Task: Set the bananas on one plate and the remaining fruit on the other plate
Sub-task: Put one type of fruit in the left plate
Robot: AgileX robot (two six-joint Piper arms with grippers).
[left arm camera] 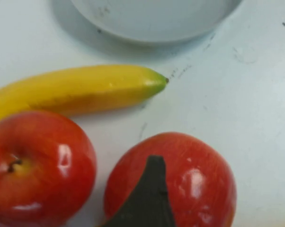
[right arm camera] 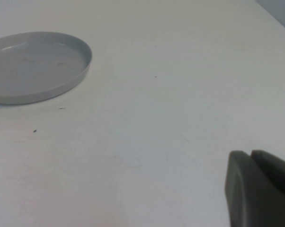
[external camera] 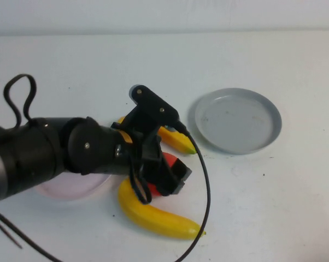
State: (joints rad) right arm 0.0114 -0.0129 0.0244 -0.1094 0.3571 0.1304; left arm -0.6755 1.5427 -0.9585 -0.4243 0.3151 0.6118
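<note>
We see the left gripper (external camera: 172, 177) reaching in over the fruit near the middle of the white table (external camera: 274, 202), its arm covering most of the pale pink plate (external camera: 71, 191), which lies just behind and to the left of it. Directly beneath the gripper sits a red apple (left arm camera: 180, 182); in the left wrist view one dark finger (left arm camera: 149, 198) lies across that apple's skin, but we cannot tell whether the fingers are spread or closed on it. A second red apple (left arm camera: 38, 170) rests just beside the first, close to it, with its yellowish stem dimple showing. Just beyond the apples, away from the wrist, a yellow banana (left arm camera: 81, 90) lies with its greenish tip pointing right, past the near side of the grey plate (external camera: 238, 120), which stands apart to the gripper's far right and holds nothing. Another yellow banana (external camera: 153, 215) curves along the table on the near side of the gripper, touching or nearly touching the hidden apples. The right gripper (right arm camera: 261, 189) shows only in its own wrist view, as a dark edge above bare table, with the grey plate well away from it; its fingers are shut on nothing.
</note>
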